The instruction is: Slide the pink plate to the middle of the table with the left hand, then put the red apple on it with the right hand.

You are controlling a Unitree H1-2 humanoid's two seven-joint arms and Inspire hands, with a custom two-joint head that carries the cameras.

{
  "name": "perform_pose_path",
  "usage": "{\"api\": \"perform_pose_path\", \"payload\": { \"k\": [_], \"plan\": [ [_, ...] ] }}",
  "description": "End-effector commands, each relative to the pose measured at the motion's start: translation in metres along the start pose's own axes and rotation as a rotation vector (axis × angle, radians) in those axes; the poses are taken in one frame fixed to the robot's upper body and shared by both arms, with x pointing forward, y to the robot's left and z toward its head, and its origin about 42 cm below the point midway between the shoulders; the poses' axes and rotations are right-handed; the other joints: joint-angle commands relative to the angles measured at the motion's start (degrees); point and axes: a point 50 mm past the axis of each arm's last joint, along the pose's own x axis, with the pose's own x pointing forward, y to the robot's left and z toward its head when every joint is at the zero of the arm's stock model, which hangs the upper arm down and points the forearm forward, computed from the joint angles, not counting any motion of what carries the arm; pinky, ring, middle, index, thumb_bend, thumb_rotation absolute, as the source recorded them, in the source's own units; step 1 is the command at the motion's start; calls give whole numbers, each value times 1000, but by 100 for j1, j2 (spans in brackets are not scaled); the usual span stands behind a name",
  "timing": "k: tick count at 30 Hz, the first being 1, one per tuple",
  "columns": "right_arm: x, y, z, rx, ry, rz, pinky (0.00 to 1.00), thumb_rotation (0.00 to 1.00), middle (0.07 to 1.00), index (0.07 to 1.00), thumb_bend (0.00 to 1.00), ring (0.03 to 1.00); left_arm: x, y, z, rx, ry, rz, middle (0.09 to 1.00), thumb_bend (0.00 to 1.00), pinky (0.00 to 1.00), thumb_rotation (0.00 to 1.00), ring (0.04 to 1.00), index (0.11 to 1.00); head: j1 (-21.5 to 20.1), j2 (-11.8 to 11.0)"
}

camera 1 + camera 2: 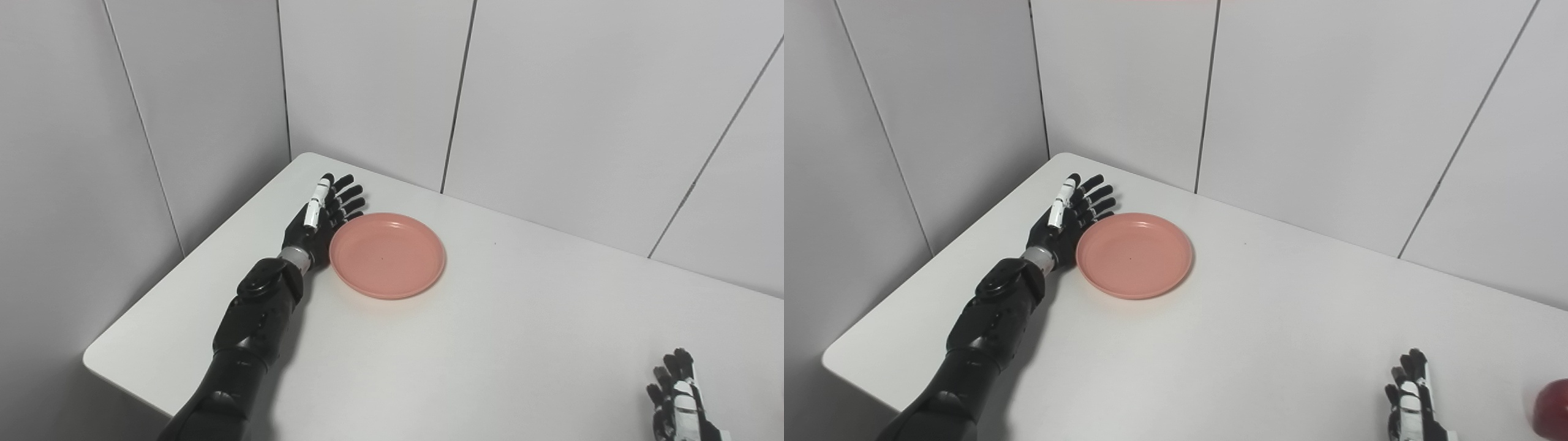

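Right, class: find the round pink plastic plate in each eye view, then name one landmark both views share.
Left eye view: the round pink plastic plate lies left of centre.
Right eye view: it lies further left.
Shared landmark: the black left hand, fingers spread, at the plate's left rim.

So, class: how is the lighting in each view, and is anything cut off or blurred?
Left eye view: soft, even light, with a faint shadow beside the left robot hand and pink plate. Right eye view: the same lighting; the red apple is blurred and cropped at the right edge, and the right robot hand is cut off at the bottom.
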Motion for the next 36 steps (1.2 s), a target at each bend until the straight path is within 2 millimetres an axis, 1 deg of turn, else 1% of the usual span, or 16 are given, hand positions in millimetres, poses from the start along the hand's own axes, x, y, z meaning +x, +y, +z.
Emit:
{"api": "perform_pose_path", "payload": {
  "k": [1,10,18,26,31,36],
  "plan": [
    [6,3,13,-3,-94,12,1000,1000,1000,1000,107,1000,3,-7,0,1,12,-16,889,346,898,1000,891,875,-1,11],
    [7,3,11,-8,-95,13,1000,1000,1000,1000,150,1000,2,-17,-10,4,29,-49,898,347,909,1000,901,880,-97,95],
    [7,4,12,-9,-97,10,1000,1000,1000,998,149,1000,-2,-26,-21,2,44,-71,906,352,916,1000,912,890,-169,169],
    [8,5,11,5,-96,14,1000,1000,1000,995,172,1000,-3,-30,-33,-8,68,-83,902,350,915,1000,903,887,-240,235],
    [8,6,12,3,-97,13,1000,1000,998,993,196,1000,-5,-35,-39,-11,71,-85,886,351,905,1000,888,866,-292,270],
    [8,8,13,3,-98,12,1000,1000,994,994,216,1000,-6,-39,-43,-13,77,-88,892,352,911,1000,896,873,-400,335]
  ]
}}
